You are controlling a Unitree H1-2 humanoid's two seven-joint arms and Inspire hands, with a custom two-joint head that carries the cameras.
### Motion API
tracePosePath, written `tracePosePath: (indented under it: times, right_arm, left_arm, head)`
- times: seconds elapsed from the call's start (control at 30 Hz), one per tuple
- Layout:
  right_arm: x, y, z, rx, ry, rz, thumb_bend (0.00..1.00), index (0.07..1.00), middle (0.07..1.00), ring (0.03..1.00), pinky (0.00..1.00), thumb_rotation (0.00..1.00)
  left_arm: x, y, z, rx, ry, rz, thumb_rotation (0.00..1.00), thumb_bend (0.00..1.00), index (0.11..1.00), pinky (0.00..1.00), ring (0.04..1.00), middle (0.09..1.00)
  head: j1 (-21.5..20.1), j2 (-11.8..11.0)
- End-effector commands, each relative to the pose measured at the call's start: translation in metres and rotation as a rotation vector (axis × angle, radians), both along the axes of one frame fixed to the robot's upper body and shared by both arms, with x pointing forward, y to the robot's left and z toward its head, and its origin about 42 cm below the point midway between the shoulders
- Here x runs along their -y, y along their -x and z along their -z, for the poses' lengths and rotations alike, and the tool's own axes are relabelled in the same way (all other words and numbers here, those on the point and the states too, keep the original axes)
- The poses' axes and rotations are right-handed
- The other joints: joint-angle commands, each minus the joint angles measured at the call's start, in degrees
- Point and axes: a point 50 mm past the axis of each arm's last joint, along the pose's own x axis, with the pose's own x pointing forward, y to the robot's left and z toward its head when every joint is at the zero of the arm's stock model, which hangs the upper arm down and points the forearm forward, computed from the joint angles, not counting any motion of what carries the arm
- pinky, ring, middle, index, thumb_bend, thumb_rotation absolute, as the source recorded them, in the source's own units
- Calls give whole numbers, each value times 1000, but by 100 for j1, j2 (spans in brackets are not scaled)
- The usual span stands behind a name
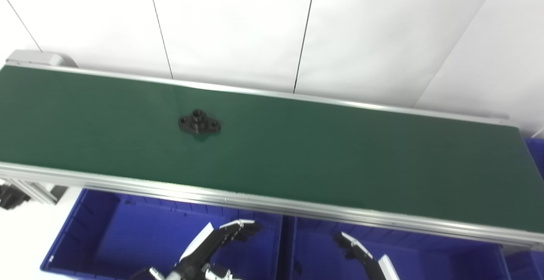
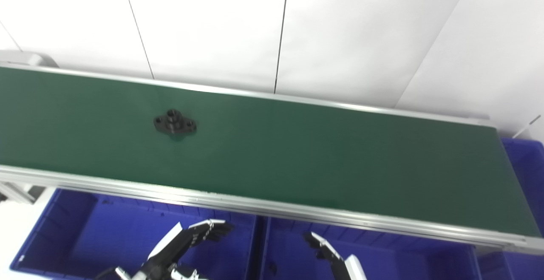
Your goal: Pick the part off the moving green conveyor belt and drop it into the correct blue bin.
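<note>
Factory-style sorting station: green conveyor belt, blue bins, white panels.

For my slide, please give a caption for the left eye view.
Black part rides the green conveyor belt; both robot hands wait open above blue bins.

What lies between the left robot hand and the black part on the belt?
In both eye views: the belt's near aluminium rail and bare green belt separate the left robot hand from the black part.

Matt green belt (brushed metal rail); glossy plastic bin.
</note>
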Motion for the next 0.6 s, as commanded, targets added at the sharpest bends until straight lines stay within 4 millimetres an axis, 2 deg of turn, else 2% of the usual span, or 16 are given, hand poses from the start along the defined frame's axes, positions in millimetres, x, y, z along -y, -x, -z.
tracePosePath:
  times: [0.0,0.13,0.3,0.47,0.57]
  right_arm:
    - [0,-4,-8,92,-19,5,863,825,816,802,733,285]
    - [1,-3,-6,101,-19,28,860,812,804,783,702,295]
    - [2,-4,-3,111,-24,48,860,798,794,775,684,273]
    - [4,-6,-1,123,-27,62,854,791,787,768,679,261]
    - [6,-7,-2,136,-36,83,856,777,768,752,688,245]
  left_arm:
    - [1,-8,-5,55,7,11,128,888,768,759,795,810]
    - [3,-11,-2,48,2,8,123,892,758,734,779,799]
    - [4,-12,0,55,-18,8,145,896,748,717,767,788]
    - [6,-15,4,56,-33,12,137,897,746,710,762,781]
    - [8,-17,5,53,-39,22,151,890,751,718,770,785]
  head:
    - [2,0]
    - [-76,-265]
    - [-56,-336]
    - [60,-507]
    - [145,-502]
